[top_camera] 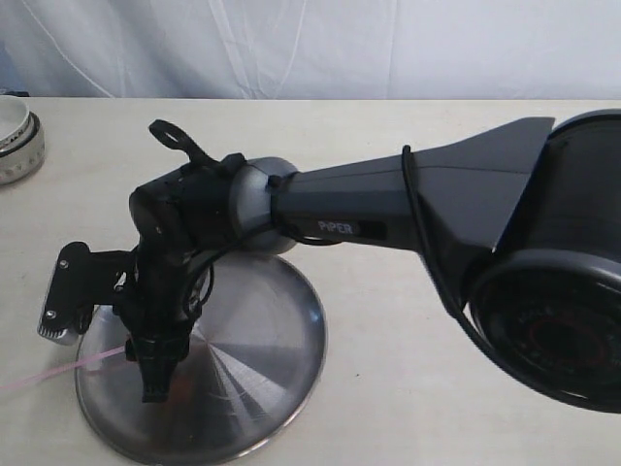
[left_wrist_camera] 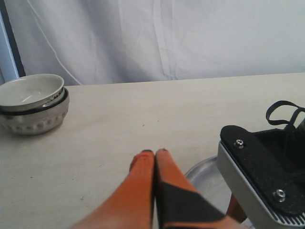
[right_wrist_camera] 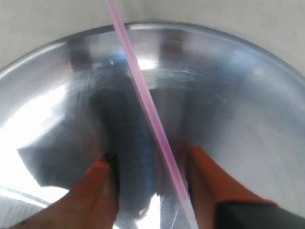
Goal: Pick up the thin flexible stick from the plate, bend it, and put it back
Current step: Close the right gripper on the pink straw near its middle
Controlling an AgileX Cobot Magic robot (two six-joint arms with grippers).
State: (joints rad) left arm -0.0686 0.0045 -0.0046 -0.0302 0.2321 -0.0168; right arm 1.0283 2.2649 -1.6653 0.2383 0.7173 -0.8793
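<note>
The plate lies at the table's front left, shiny steel with a low rim. The thin pink stick runs from the plate's left part out past its rim toward the left edge of the exterior view. My right gripper points down over the plate's left part. In its wrist view the gripper is open, and the stick passes between the orange fingers, close to one of them. My left gripper is shut, with no stick visible between its tips, beside the plate's rim. It is out of the exterior view.
A white bowl in a grey bowl with a dark rim stands at the far left back of the table, also in the left wrist view. The right arm's grey-black wrist block hangs close to my left gripper. A white curtain closes the back.
</note>
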